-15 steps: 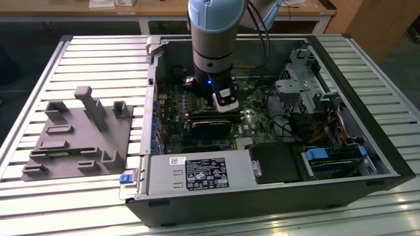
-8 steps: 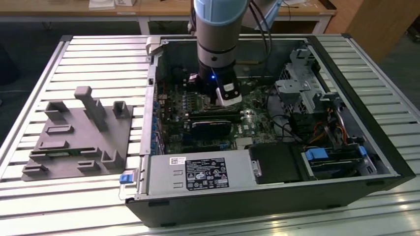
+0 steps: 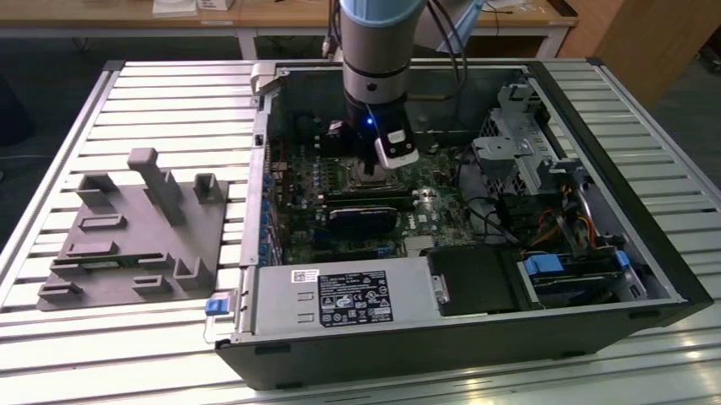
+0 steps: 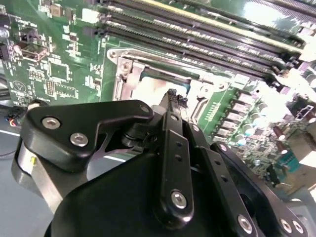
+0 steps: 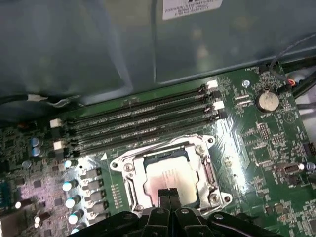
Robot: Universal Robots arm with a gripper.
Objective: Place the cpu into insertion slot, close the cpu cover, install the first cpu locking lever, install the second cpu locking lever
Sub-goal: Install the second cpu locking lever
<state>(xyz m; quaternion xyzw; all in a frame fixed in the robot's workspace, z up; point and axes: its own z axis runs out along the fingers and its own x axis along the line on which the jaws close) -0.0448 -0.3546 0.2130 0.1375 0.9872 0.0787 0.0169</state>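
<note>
Upper middle of the exterior view, the arm comes down into an open case that lies on its side on a slatted table. The gripper hangs low over the board, in the case's half toward the exterior view's left. Lower in that frame, along the case's near edge, sits a grey box with a label. On the table at the exterior view's left, apart from the case, is a grey fixture with upright posts.

In the first wrist view the gripper has its two dark fingertips pressed together with no gap and nothing between them. They stand over the edge of the cpu, at or just above its pale face; whether they touch it cannot be told. The cpu lies flat in the slot, with a thin dark margin showing along one side. The cover shows as a silver frame lying round the cpu, its cut-out centre leaving the chip's face bare. How the levers stand cannot be made out. Four long memory slots run beside the socket, and a coin cell sits further off on the green board.

In the second wrist view the gripper appears as one narrow black tip over the cpu, with the cover round it.
</note>
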